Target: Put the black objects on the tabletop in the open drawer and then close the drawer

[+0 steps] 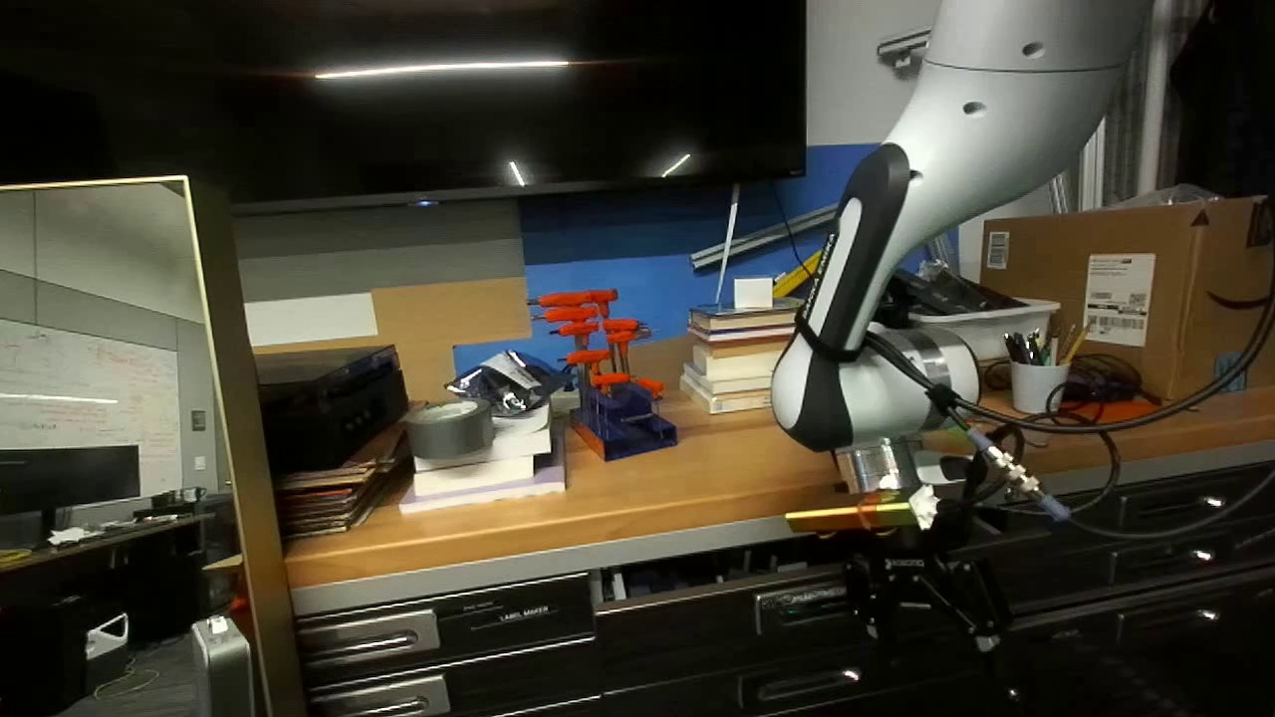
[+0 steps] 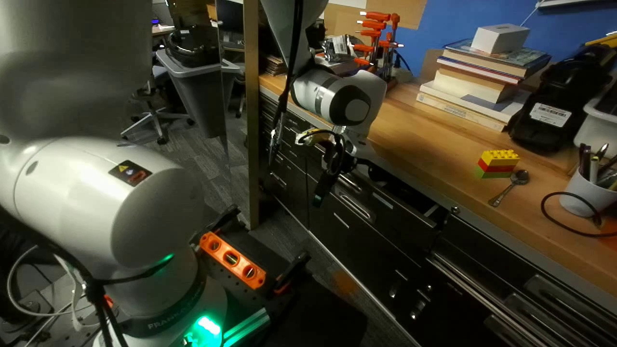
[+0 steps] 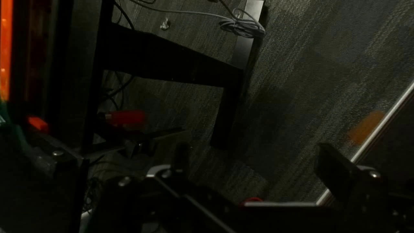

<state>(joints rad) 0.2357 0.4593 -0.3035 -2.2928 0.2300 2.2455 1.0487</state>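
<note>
Hanging near the partly open drawer (image 1: 687, 637), the fingers (image 3: 336, 171) stand released and wide apart, with carpet (image 3: 284, 129) visible between them in the wrist view. The drawer juts out beneath the near edge of the wooden counter (image 1: 697, 488); its contents (image 1: 677, 578) are too dim to name, and the task's small black objects cannot be singled out. On the counter's left, duct tape (image 1: 450, 430) and a crinkled black-and-silver packet (image 1: 510, 381) top a few books (image 1: 488, 476), just left of a hex-key rack (image 1: 626, 420). In an exterior view, a toy-brick block (image 2: 499, 164) sits beside a spoon (image 2: 512, 185), near a white pen cup (image 2: 585, 195).
</note>
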